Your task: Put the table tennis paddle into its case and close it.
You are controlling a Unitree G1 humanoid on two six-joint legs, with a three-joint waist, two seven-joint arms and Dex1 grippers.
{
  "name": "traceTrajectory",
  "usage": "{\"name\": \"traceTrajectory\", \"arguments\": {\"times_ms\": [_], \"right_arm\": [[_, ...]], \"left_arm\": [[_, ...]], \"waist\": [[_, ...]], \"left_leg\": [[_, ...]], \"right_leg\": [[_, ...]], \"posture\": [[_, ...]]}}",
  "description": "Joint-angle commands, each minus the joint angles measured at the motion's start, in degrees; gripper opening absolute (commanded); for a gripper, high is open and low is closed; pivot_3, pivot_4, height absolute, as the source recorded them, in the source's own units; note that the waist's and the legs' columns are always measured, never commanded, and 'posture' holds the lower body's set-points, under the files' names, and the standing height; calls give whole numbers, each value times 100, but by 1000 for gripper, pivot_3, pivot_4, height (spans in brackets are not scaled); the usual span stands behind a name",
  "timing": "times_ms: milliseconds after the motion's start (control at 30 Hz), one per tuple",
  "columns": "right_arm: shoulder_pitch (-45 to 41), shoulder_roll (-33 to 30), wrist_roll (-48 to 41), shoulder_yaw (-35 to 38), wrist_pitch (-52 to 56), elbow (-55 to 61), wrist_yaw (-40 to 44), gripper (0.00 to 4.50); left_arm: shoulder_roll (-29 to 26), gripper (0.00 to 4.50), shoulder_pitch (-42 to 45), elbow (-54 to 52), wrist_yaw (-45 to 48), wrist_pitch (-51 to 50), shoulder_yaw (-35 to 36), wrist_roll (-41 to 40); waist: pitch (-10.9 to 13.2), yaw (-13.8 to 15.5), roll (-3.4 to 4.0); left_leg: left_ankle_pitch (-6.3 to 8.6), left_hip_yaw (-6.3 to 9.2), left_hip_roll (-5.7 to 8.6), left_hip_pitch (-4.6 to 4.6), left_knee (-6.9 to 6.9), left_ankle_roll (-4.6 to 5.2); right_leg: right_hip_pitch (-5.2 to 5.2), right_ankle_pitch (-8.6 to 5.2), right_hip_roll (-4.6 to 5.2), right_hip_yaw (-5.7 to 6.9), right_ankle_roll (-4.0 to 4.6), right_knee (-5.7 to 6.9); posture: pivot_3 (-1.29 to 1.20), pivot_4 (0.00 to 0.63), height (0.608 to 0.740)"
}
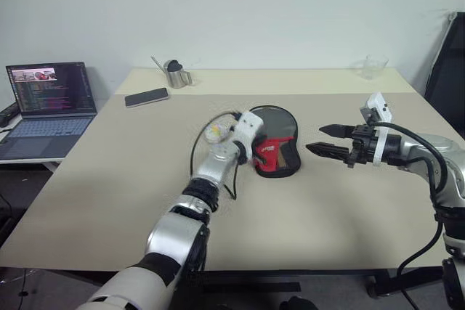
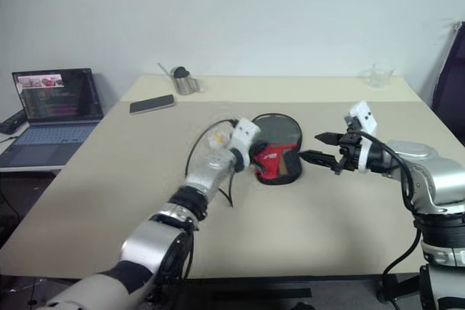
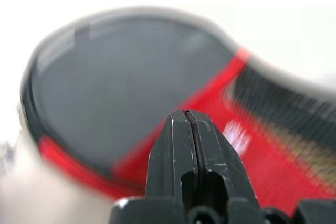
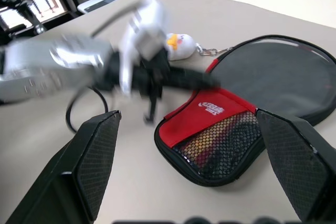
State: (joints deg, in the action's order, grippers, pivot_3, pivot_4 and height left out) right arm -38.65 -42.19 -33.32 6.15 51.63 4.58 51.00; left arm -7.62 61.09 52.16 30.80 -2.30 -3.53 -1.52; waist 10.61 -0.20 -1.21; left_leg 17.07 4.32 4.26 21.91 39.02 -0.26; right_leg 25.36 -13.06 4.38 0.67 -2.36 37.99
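The case (image 1: 280,130) lies flat in the middle of the table (image 1: 131,179), grey-black top away from me, red lower part (image 4: 210,111) and mesh pocket (image 4: 226,140) nearer. Its white-yellow charm (image 4: 178,45) rests on the table beside it. The paddle is hidden. My left gripper (image 3: 185,113) is shut with nothing between its fingers, and its tips sit over the case's left edge where red meets grey (image 4: 212,81). To the right of the case, my right gripper (image 1: 314,138) hovers open and empty above the table, pointing at it.
A dark smartphone (image 1: 146,97) and a metal cup (image 1: 175,75) stand at the back left of the table. At the back right is a clear glass (image 1: 375,67). An open laptop (image 1: 47,107) sits on a lower surface to the left. A black cable (image 1: 196,152) loops off my left wrist.
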Motion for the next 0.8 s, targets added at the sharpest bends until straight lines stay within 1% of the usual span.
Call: {"name": "traceTrajectory", "arguments": {"times_ms": [33,67,133,167,267,333,433,533,633,700,800], "right_arm": [[-36,162,-110,371,218,-59,-487,4500],[-35,217,-100,395,302,-93,-621,4500],[-29,375,-64,450,503,-184,-956,4500],[-84,579,-71,565,719,-323,-1300,4500],[-232,1272,-181,1034,1423,-812,-2233,4500],[-337,1619,-225,1372,1777,-1112,-2684,4500],[-488,2084,-289,1879,2072,-1498,-3307,4500],[-427,2478,-444,2094,2310,-1504,-3533,4500],[-415,2745,-550,2334,2470,-1547,-3772,4500],[-399,2952,-619,2483,2546,-1565,-3938,4500],[-350,3134,-589,2558,2533,-1611,-4082,4500]], "left_arm": [[-574,26,-33,-1288,897,-558,229,-467],[-740,26,-97,-1576,1089,-790,227,-542],[-1113,386,-275,-2248,1503,-1328,262,-776],[-1326,622,-383,-2662,1712,-1742,353,-1017],[-2196,1655,-964,-3977,2499,-2709,461,-1568],[-2610,2376,-1338,-4539,2765,-3127,526,-1847],[-2993,3457,-1781,-5055,2869,-3598,692,-2173],[-3256,4487,-2233,-5502,2823,-3825,763,-2282],[-3387,4487,-2508,-5820,2691,-3860,719,-2226],[-3490,4487,-2752,-6143,2741,-3923,737,-2332],[-3511,4487,-2900,-6353,2559,-4096,815,-2438]], "waist": [[0,-6,1],[-1,-9,1],[-2,-12,3],[-2,-14,4],[-3,-67,4],[-3,-103,5],[-4,-117,6],[-4,-120,7],[-4,-126,7],[-5,-143,8],[-5,-150,8]], "left_leg": [[0,1,-1,-1,-1,0],[0,1,-1,-1,-1,0],[0,2,0,-2,-1,0],[0,3,0,-2,-1,0],[0,5,-4,-1,-1,0],[0,7,-5,0,-2,0],[-1,10,-2,-1,-2,1],[-1,12,-2,-2,0,1],[-1,11,-2,-2,-1,2],[-1,10,-2,-4,0,2],[-1,9,-3,-4,-2,3]], "right_leg": [[0,0,0,-2,0,-1],[-1,0,0,-3,0,-1],[-2,0,-1,-7,0,-1],[-3,0,-1,-8,0,0],[-1,1,-1,-15,3,2],[1,1,-2,-16,5,2],[-2,1,0,-14,5,1],[-5,1,-1,-12,5,2],[-4,1,-2,-12,5,4],[-5,2,-3,-14,5,4],[-4,1,-3,-15,5,4]], "posture": [[0,150,740],[0,150,740],[0,150,740],[0,150,740],[0,150,740],[0,150,740],[0,150,740],[0,150,740],[0,150,740],[0,150,740],[0,150,740]]}}
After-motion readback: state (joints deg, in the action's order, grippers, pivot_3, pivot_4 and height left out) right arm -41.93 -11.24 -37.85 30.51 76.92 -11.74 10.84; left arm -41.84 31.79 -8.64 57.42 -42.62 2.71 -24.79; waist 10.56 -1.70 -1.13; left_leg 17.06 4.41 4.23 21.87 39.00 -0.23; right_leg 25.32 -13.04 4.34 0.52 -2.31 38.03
